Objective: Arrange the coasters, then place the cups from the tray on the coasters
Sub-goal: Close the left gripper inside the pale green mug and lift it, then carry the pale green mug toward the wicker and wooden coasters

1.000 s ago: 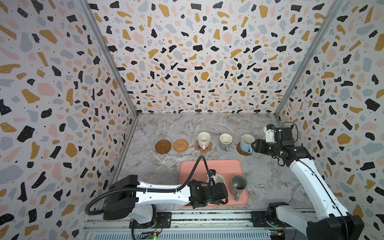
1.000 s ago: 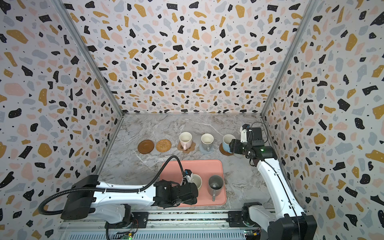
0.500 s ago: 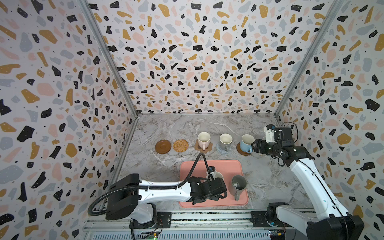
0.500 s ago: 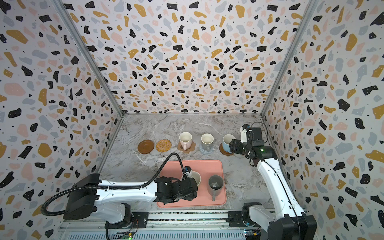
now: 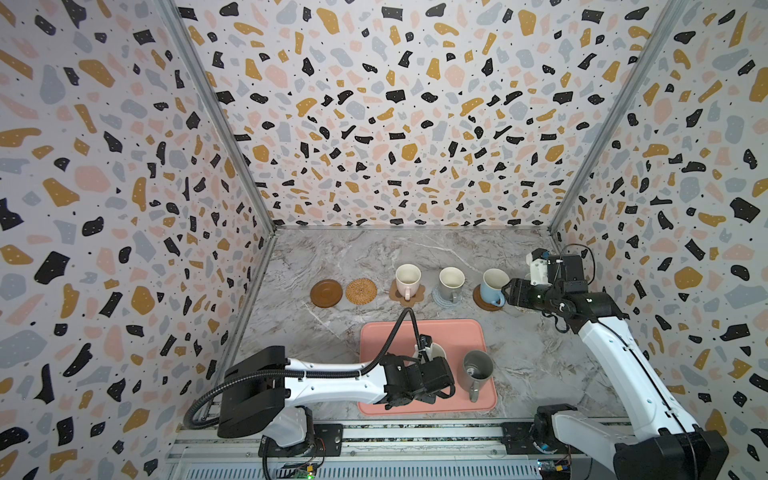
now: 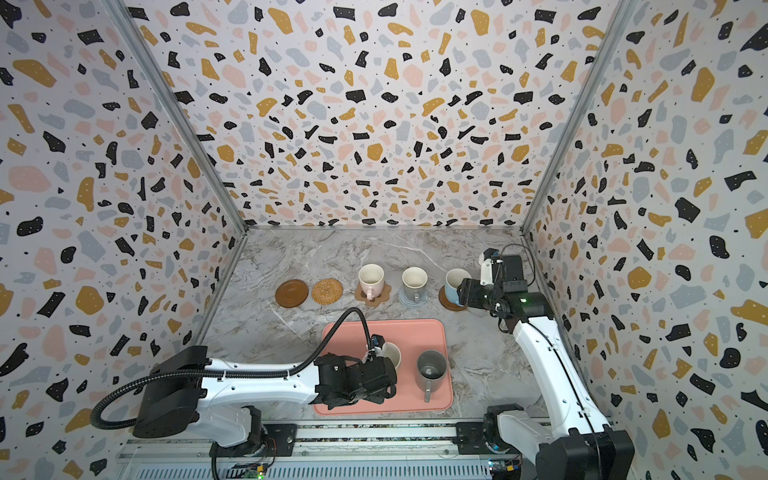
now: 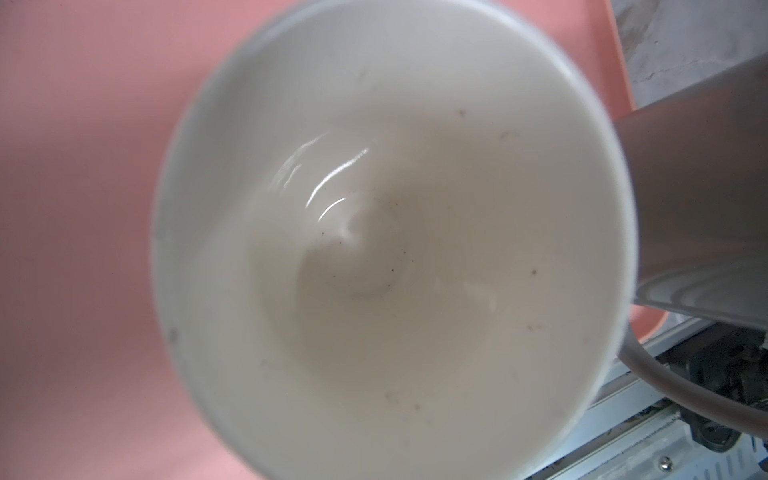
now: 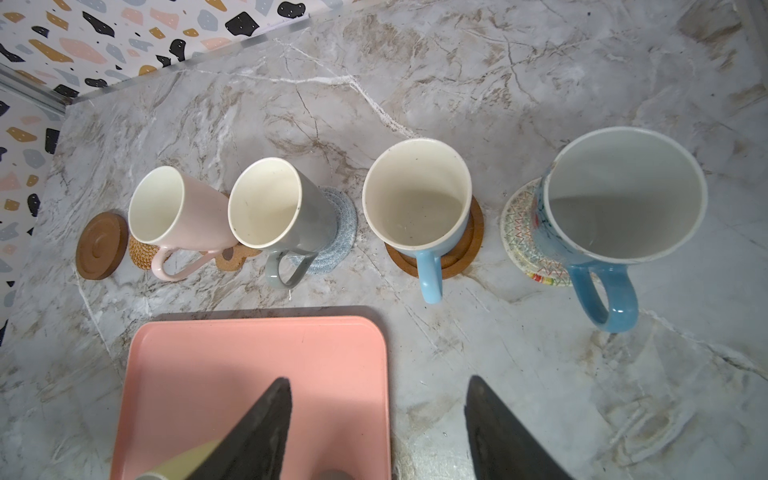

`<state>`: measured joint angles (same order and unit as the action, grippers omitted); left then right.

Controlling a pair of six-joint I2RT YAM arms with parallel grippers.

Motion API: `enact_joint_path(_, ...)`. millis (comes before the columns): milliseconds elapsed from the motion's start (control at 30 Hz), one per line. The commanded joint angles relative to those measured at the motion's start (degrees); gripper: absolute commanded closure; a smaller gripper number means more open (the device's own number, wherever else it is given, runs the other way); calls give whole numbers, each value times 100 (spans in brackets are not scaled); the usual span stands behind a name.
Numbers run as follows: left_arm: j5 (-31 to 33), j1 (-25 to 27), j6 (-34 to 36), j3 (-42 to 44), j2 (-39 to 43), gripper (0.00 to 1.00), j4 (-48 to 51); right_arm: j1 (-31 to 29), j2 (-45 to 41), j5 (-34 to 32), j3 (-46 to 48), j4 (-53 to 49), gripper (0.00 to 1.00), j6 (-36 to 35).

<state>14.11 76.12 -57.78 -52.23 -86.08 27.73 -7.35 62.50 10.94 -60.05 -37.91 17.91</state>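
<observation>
Spanning the booth floor, a grey-and-tan marbled tabletop (image 5: 374, 257) is boxed in on the left, far and right by terrazzo-speckled walls (image 5: 395, 124), with a metal rail (image 5: 415, 432) along the near edge. The salmon tray (image 5: 382, 340) lies near centre and carries a cream-lined mug (image 5: 435, 352), with a dark grey mug (image 5: 478, 365) to its right. The left gripper (image 5: 432, 374) hangs over the cream-lined mug; its fingers are hidden, so whether they grip cannot be told.

Farther back runs a row. From the left it has a bare brown disc (image 5: 326, 293), a bare rattan round (image 5: 361, 291), then a pink mug (image 5: 408, 279), a grey mug (image 5: 451, 281) and a light blue mug (image 5: 493, 284), each on a coaster. At the row's right end the right gripper (image 8: 378, 386) hovers with its fingers spread on nothing.
</observation>
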Motion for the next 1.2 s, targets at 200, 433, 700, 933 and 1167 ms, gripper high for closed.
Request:
enact_joint_path(200,326,-44,282,-238,-111,82,633,-38,-144,-1,37,-119,32,49)
enact_joint_path(433,580,-45,472,-568,-180,84,948,-44,-168,-8,53,-120,32,56)
enact_joint_path(700,501,-153,382,-399,7,85,762,-48,-189,-30,73,-122,32,53)
enact_joint_path(933,512,-432,433,-307,278,85,709,-47,-169,-21,73,-120,32,54)
enact_joint_path(1167,496,-782,559,-157,534,85,698,-49,-190,-21,88,-137,32,56)
